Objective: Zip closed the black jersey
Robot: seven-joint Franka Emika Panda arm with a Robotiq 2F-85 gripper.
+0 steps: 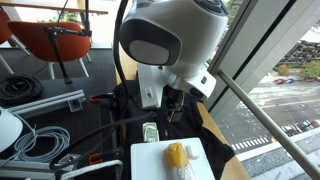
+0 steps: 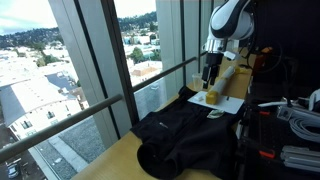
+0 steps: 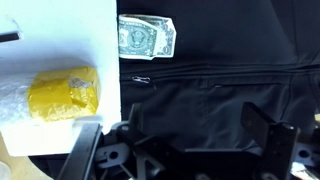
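Note:
The black jersey [image 2: 185, 135] lies spread over the wooden table by the window; it also shows in an exterior view [image 1: 130, 105] under the arm and fills the wrist view [image 3: 220, 90]. Its zipper line runs across the wrist view, with a small metal pull [image 3: 141, 78] at the left end. My gripper [image 3: 190, 125] is open and empty, hovering well above the fabric below the zipper line. In the exterior views the gripper [image 2: 210, 72] hangs over the jersey's far end [image 1: 172, 103].
A white board [image 3: 60, 50] holds a yellow object [image 3: 65, 92]; it also shows in both exterior views [image 1: 176, 155] [image 2: 212, 97]. A dollar bill [image 3: 146, 37] lies on the jersey by the board. Cables [image 1: 40, 140] and equipment crowd one side. Window glass and rail [image 2: 100, 105] border the table.

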